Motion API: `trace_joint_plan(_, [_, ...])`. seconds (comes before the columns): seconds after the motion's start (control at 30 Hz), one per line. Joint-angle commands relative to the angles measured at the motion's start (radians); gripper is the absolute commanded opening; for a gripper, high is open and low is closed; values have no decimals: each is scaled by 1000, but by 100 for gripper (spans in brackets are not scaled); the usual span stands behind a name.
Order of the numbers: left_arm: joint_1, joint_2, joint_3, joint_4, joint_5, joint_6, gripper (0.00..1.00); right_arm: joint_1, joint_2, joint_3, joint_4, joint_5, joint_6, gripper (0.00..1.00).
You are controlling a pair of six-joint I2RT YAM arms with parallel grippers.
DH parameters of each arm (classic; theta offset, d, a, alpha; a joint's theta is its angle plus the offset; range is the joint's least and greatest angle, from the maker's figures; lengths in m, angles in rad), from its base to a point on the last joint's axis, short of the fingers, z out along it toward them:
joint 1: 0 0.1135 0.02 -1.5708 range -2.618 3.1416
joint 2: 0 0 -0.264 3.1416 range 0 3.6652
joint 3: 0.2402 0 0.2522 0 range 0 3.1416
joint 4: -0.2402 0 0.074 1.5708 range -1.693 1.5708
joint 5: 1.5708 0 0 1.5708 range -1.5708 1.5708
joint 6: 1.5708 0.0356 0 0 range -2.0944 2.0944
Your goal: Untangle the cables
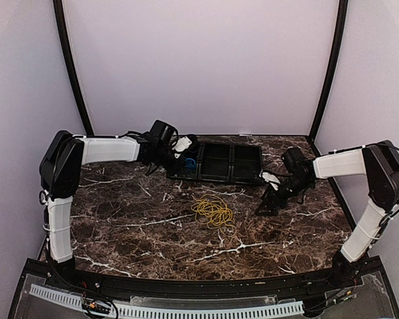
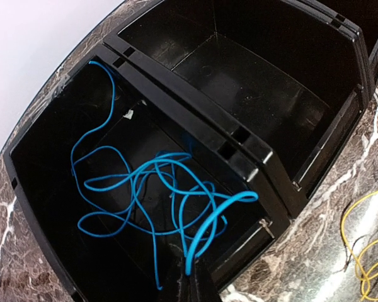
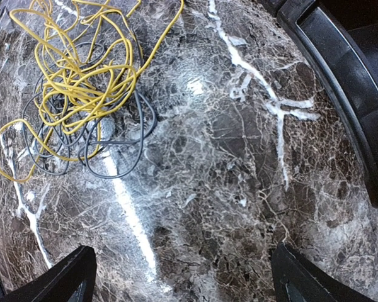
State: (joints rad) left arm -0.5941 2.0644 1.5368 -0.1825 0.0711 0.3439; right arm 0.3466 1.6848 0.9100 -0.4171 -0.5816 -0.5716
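Note:
A blue cable (image 2: 210,221) lies coiled in the left compartment of the black tray (image 2: 195,119). My left gripper (image 2: 190,281) hovers over that compartment, shut on a loop of the blue cable, which rises from between the fingers. In the top view the left gripper (image 1: 185,154) is at the tray's left end (image 1: 246,161). A yellow cable (image 3: 75,82) and a dark grey cable (image 3: 108,177) lie tangled on the marble table; the pile also shows in the top view (image 1: 213,212). My right gripper (image 3: 186,283) is wide open and empty above bare table, to the right of the pile (image 1: 269,199).
The tray's other compartments show nothing inside. Its corner (image 3: 353,94) is close to the right gripper. Part of the yellow cable (image 2: 365,264) shows beside the tray in the left wrist view. Purple walls enclose the table on three sides.

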Motion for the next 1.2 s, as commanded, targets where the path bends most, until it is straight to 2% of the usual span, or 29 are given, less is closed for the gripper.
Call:
trace_joint_plan(0.0, [-1,34,71,9,-41,-20,0,8,3,17,3,7,-13,99])
trace_joint_plan(0.23, [7,151,243,-31,-85,-176,0,7,11,21,-2,9,-12,99])
trace_joint_plan(0.43, [7,203,300,-87,-134,-261,0,11,0,22,-5,8,-8,99])
trace_joint_plan(0.5, [6,196,307,-107,-134,-270,3,13,-8,26,-10,10,-7,99])
trace_joint_plan(0.67, [6,148,310,-166,-180,-283,17,14,-59,78,-55,-6,3,99])
trace_joint_plan(0.77, [6,77,272,-194,-193,-278,24,14,-96,129,-95,0,2,99])
trace_joint_plan(0.9, [5,-27,194,-219,-218,-291,43,15,-153,197,-120,34,9,99])
trace_joint_plan(0.97, [5,-94,129,-209,-227,-303,49,15,-177,230,-118,36,28,99])
trace_joint_plan(1.17, [5,-315,-93,-141,-203,-338,57,28,-173,337,-168,-89,16,99])
